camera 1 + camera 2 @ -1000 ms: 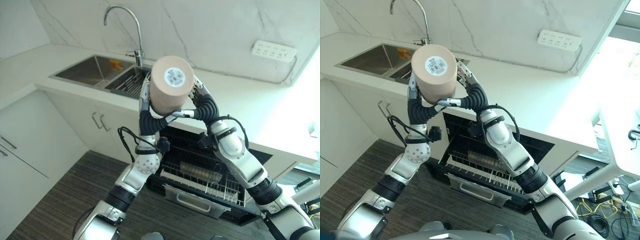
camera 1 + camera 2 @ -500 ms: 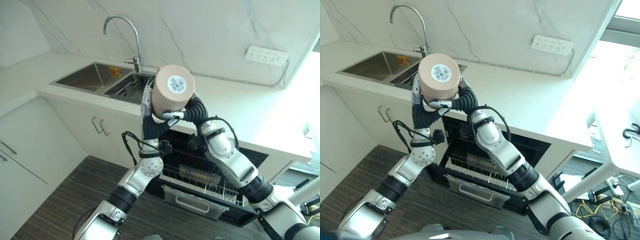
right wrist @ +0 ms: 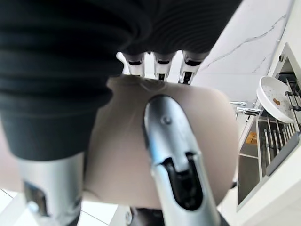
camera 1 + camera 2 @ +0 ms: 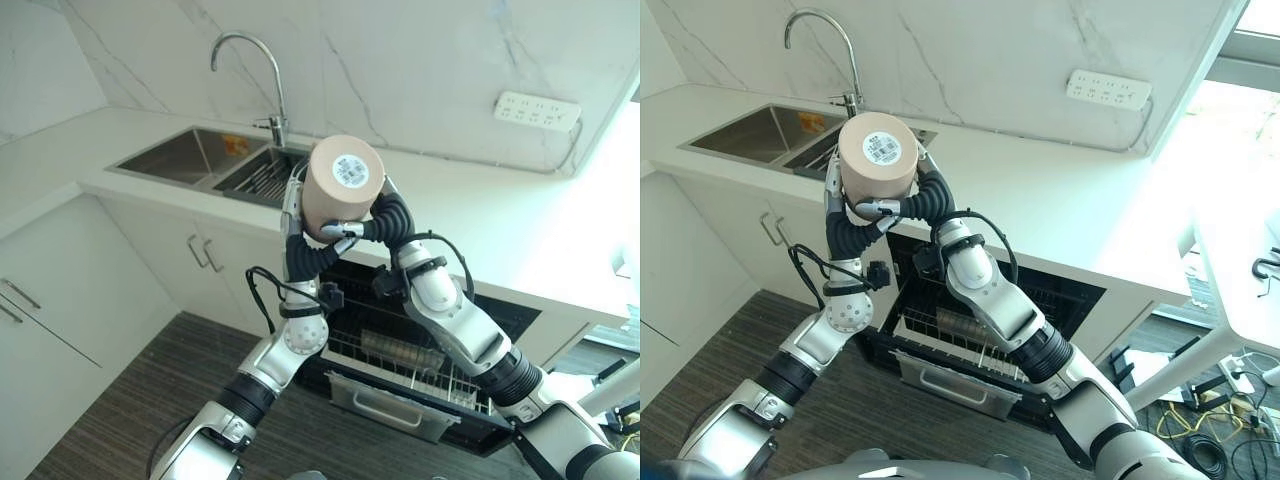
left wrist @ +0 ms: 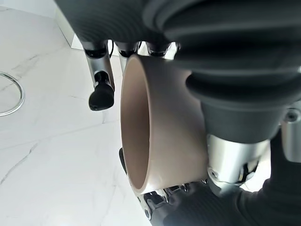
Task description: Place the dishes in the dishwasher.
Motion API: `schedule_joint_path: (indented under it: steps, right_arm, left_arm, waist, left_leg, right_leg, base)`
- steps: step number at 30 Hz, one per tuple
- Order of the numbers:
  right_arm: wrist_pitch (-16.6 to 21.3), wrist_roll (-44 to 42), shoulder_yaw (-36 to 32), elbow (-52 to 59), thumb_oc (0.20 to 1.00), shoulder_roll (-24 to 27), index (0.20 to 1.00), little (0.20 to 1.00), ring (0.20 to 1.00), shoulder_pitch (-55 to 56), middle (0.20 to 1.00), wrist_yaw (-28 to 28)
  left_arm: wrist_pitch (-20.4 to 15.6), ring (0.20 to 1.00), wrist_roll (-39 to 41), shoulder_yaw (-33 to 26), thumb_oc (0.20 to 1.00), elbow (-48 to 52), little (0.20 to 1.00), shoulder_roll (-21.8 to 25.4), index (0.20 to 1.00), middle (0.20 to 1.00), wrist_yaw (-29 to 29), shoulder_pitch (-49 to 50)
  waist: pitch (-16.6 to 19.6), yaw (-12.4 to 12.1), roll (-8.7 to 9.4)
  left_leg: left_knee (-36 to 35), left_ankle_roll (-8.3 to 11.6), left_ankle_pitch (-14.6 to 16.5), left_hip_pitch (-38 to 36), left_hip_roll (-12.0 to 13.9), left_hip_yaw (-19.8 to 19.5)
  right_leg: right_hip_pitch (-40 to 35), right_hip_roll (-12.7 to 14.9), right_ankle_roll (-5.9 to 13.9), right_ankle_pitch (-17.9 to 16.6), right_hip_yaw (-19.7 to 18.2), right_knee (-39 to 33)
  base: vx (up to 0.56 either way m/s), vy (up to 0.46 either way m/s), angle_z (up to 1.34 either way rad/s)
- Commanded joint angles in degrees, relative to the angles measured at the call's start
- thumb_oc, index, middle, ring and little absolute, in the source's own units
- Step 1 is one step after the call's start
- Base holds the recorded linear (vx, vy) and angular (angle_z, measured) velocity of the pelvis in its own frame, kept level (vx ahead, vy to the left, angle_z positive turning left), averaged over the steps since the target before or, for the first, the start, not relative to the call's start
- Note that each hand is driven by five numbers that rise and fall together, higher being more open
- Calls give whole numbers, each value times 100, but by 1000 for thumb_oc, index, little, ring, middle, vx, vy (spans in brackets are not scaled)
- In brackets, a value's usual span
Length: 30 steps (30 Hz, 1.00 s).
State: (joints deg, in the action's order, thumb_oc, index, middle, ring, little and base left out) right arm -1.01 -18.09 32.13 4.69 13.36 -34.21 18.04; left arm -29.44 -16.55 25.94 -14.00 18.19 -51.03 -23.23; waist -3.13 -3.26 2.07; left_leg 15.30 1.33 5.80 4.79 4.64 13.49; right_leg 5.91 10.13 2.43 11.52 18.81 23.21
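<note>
One beige cup, two hands on it — held high above the open dishwasher.

Left hand, fingers curled, and right hand, fingers spread, are both at the cup's sides; its base, bearing one white sticker, faces the head camera, its open mouth away. One pulled-out rack below holds wire tines; its contents are hard to make out. One sink with one faucet sits in the white surface. In the right wrist view — one white dish in the sink basket, partly cut off.
</note>
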Motion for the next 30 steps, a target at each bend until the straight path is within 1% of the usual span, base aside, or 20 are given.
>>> schedule_joint_path:
  steps: [1,16,25,26,27,28,29,30]
  right_arm:
    - [398,33,-69,169,1000,-273,1000,1000,1000,-810,1000,131]
    - [441,-108,21,139,1000,-441,1000,1000,1000,-887,1000,146]
    - [447,-431,190,4,1000,-545,1000,1000,1000,-909,1000,-166]
    - [492,-473,230,-42,884,-570,884,884,884,-925,884,-218]
    - [531,-480,250,-77,715,-581,715,715,715,-934,715,-284]
    - [579,-434,286,-107,482,-613,482,482,482,-954,482,-315]
    - [645,-361,317,-129,200,-631,200,200,200,-983,200,-357]
    - [659,-332,331,-140,200,-639,200,200,200,-996,200,-374]
  left_arm:
    - [-100,200,-172,339,200,-37,200,-64,200,200,-39,-576]
    - [-139,200,-196,437,200,-101,200,-119,200,200,-66,-581]
    - [-162,200,-217,544,200,-136,200,-129,200,200,-79,-616]
    - [-162,200,-212,565,200,-140,200,-133,200,200,-70,-628]
    - [-171,200,-200,572,200,-146,200,-128,200,200,-55,-634]
    - [-160,200,-196,587,200,-152,200,-133,200,200,-47,-649]
    - [-186,200,-206,604,200,-185,200,-142,200,200,-42,-654]
    - [-203,200,-210,613,200,-206,200,-145,200,200,-45,-656]
  waist:
    - [-92,-87,134]
    - [-142,-138,130]
    - [-151,-178,135]
    - [-156,-192,140]
    - [-161,-201,145]
    - [-163,-211,149]
    - [-170,-224,154]
    - [-170,-227,154]
  left_leg:
    - [189,135,789,-194,-8,-406]
    - [189,108,801,-199,-34,-447]
    - [189,103,799,-189,-52,-486]
    - [189,99,802,-188,-58,-492]
    - [189,96,806,-186,-60,-494]
    - [189,91,806,-184,-62,-495]
    - [189,89,809,-184,-64,-502]
    - [189,86,811,-185,-68,-505]
  right_leg:
    - [-372,136,542,-312,-305,-602]
    - [-396,139,518,-298,-289,-602]
    - [-406,141,512,-288,-278,-602]
    - [-407,143,513,-288,-272,-602]
    - [-407,145,512,-286,-263,-602]
    - [-407,146,510,-286,-260,-602]
    - [-410,145,508,-285,-253,-602]
    - [-411,143,507,-283,-256,-602]
  base:
    - [0,0,0]
    - [0,0,0]
    - [0,0,0]
    - [0,0,0]
    - [0,0,0]
    - [0,0,0]
    - [0,0,0]
    - [3,-16,3]
